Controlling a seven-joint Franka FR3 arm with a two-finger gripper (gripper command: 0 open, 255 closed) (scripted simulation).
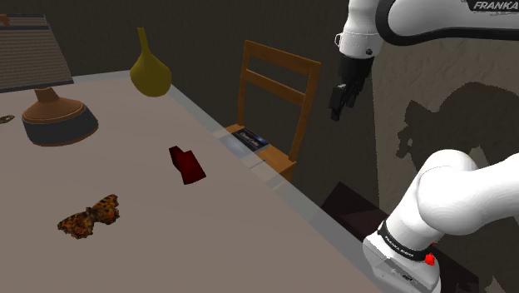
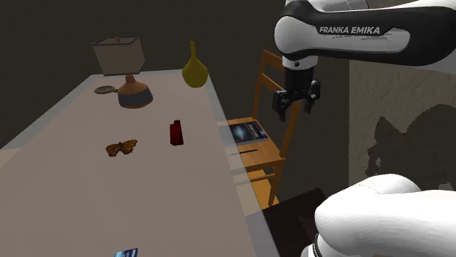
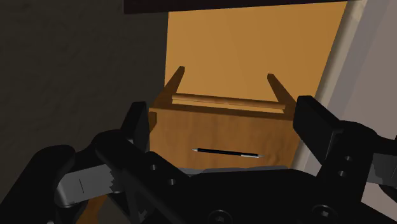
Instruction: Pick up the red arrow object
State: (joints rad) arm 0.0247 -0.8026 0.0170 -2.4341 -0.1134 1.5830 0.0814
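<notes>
Black hand [image 2: 297,111], fingers spread and empty, hangs above a wooden chair [image 2: 260,155]; red arrow object [image 2: 175,133] lies near the table's [image 2: 88,190] chair-side edge.

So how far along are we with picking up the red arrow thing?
Nothing is done yet: the red object lies on the table, untouched. The gripper hangs open, holding nothing, above the wooden chair, off the table's edge. Left: reach over, descend, grasp, lift.
</notes>
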